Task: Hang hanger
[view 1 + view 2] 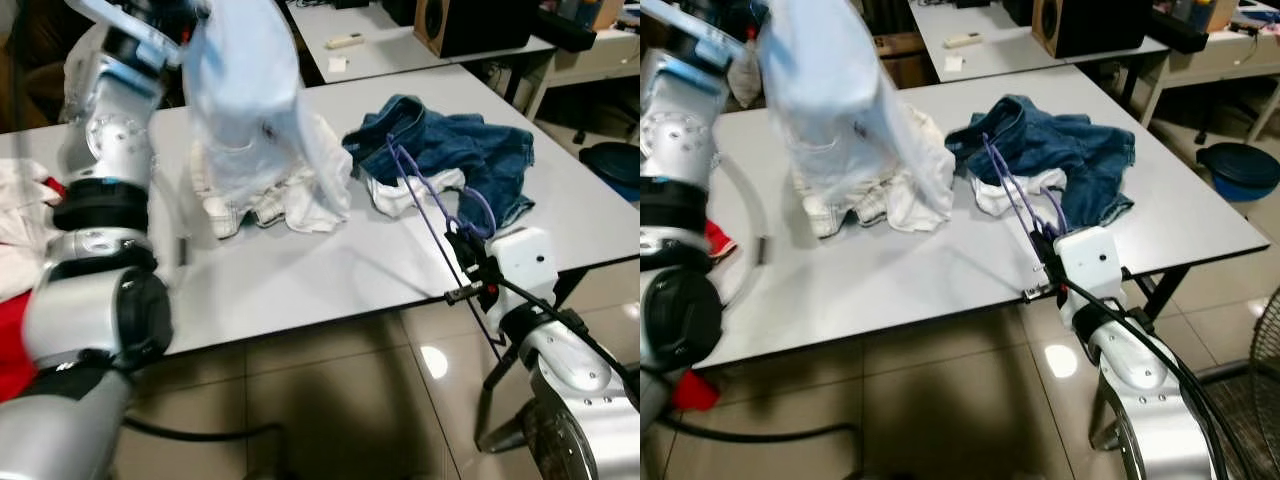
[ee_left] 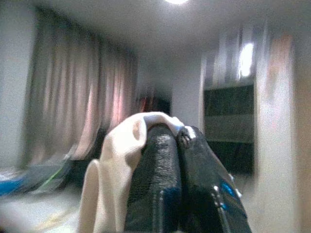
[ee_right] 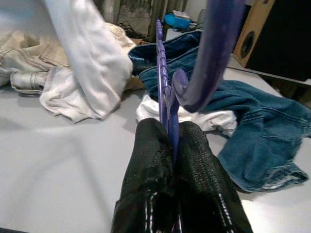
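**Holding a white garment aloft and a purple hanger at the surface edge**

Rising at the robot's left, the left arm lifts a white garment (image 1: 245, 90) high above the surface (image 1: 300, 270). In the left wrist view the left tool (image 2: 177, 141) has its two black fingers pressed together, pinching a fold of that pale cloth at their tips. The garment hangs down from there, and its lower end reaches a crumpled heap of white clothes (image 1: 265, 195) lying on the surface. At the far left edge sit more pale cloth and something red (image 1: 15, 340).

Toward the middle right, a pair of blue jeans (image 1: 455, 150) lies bunched on the surface, with a small white cloth (image 1: 400, 195) touching its near side.

At the right, by the near edge of the surface, the right tool (image 3: 174, 141) is clamped on the purple hanger (image 1: 430, 195), its fingers closed on the thin purple frame. The hanger slants up and away from the tool over the white cloth and jeans, its hook curving close to the wrist camera. Behind, a second surface carries a speaker (image 1: 470, 25).
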You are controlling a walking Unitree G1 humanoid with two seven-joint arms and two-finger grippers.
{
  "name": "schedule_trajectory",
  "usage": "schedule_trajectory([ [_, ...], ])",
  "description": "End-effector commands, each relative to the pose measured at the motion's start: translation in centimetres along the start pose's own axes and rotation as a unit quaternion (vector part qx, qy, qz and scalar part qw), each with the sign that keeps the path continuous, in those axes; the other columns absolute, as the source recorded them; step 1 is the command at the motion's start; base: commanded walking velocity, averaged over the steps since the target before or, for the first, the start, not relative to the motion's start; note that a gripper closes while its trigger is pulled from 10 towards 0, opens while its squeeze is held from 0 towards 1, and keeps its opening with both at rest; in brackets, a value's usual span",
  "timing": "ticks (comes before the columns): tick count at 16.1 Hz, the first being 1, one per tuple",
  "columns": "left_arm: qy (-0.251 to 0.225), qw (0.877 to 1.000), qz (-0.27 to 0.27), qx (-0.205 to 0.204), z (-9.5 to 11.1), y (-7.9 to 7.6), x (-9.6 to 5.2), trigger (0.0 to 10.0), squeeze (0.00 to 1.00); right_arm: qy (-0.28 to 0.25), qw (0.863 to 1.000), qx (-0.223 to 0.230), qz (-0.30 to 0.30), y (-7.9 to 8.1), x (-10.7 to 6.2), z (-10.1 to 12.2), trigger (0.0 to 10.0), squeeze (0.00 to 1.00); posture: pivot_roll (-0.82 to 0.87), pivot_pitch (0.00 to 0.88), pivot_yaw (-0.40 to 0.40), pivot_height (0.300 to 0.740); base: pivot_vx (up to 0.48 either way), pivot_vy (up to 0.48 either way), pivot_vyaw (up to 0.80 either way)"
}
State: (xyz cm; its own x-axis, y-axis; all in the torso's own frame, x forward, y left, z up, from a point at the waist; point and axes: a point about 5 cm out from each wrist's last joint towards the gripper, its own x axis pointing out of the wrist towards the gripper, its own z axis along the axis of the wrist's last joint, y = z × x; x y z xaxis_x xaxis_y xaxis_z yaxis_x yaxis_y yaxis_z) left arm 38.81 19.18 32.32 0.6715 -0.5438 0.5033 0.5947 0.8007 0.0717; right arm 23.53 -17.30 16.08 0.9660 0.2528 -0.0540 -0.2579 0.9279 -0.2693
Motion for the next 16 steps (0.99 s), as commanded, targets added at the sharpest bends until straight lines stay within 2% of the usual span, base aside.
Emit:
schedule_trajectory([
  [1, 0.129, 0.990, -0.013, 0.050, -4.2, -0.3, -1.6, 0.0, 0.00, -0.003, 1.000, -0.003, 0.002, 0.0, -0.1, -0.1, 10.0, 0.00, -0.07, 0.000, 0.128, 0.740, 0.000, 0.000, 0.00],
  [2, 0.239, 0.966, -0.036, 0.094, -7.7, -0.8, -3.9, 0.0, 0.00, -0.002, 1.000, -0.005, 0.000, -0.3, -0.2, -0.1, 10.0, 0.00, -0.07, 0.000, 0.128, 0.740, 0.000, 0.000, 0.00],
  [3, 0.274, 0.956, -0.052, 0.091, -9.3, -1.5, -5.0, 0.0, 0.00, -0.002, 1.000, -0.007, -0.002, -0.5, -0.2, -0.1, 10.0, 0.00, -0.08, 0.000, 0.128, 0.740, 0.000, 0.000, 0.00],
  [5, 0.298, 0.949, -0.048, 0.088, -10.3, -2.0, -5.4, 0.0, 0.00, -0.002, 1.000, -0.010, -0.003, -0.6, -0.3, -0.1, 10.0, 0.00, -0.08, 0.000, 0.128, 0.740, 0.000, 0.000, 0.00],
  [6, 0.295, 0.951, -0.054, 0.079, -10.4, -2.4, -5.0, 0.0, 0.00, -0.002, 1.000, -0.010, -0.003, -0.6, -0.3, -0.1, 10.0, 0.00, -0.08, 0.000, 0.127, 0.740, 0.000, 0.000, 0.00],
  [8, 0.258, 0.964, -0.061, 0.034, -10.3, -4.1, -2.9, 0.0, 0.00, -0.002, 1.000, -0.008, -0.002, -0.5, -0.2, -0.1, 10.0, 0.00, -0.07, 0.000, 0.127, 0.740, 0.000, 0.000, 0.00],
  [10, 0.236, 0.971, -0.033, -0.004, -10.8, -5.9, -0.5, 0.0, 0.00, -0.004, 1.000, -0.004, -0.006, -0.6, 0.0, -0.1, 10.0, 0.00, -0.07, 0.000, 0.129, 0.740, 0.000, 0.000, 0.00],
  [11, 0.237, 0.970, -0.037, -0.025, -12.3, -8.7, 0.9, 0.0, 0.00, -0.006, 1.000, -0.001, -0.010, -0.5, 0.2, 0.0, 10.0, 0.00, -0.06, 0.000, 0.129, 0.740, 0.000, 0.000, 0.00],
  [13, 0.268, 0.963, -0.020, -0.022, -13.8, -9.7, 0.8, 0.0, 0.00, -0.007, 1.000, 0.000, -0.010, -0.5, 0.2, 0.0, 10.0, 0.00, -0.07, 0.000, 0.132, 0.740, 0.000, 0.000, 0.00],
  [14, 0.318, 0.948, -0.031, -0.006, -15.8, -10.5, -0.4, 10.0, 1.00, -0.006, 1.000, 0.000, -0.012, -0.5, 0.1, 0.0, 10.0, 0.00, -0.08, 0.000, 0.149, 0.740, 0.000, 0.000, 0.00],
  [15, 0.342, 0.939, -0.020, -0.009, -16.7, -10.3, -1.5, 10.0, 1.00, -0.005, 1.000, -0.001, -0.017, -0.5, -0.2, 0.0, 10.0, 0.00, -0.09, 0.000, 0.161, 0.740, 0.000, 0.000, 0.00],
  [16, 0.336, 0.942, 0.002, -0.006, -16.3, -9.3, -1.7, 10.0, 1.00, -0.002, 1.000, 0.002, -0.027, -0.7, -0.5, -0.1, 10.0, 0.00, -0.09, 0.000, 0.163, 0.740, 0.000, 0.000, 0.00],
])
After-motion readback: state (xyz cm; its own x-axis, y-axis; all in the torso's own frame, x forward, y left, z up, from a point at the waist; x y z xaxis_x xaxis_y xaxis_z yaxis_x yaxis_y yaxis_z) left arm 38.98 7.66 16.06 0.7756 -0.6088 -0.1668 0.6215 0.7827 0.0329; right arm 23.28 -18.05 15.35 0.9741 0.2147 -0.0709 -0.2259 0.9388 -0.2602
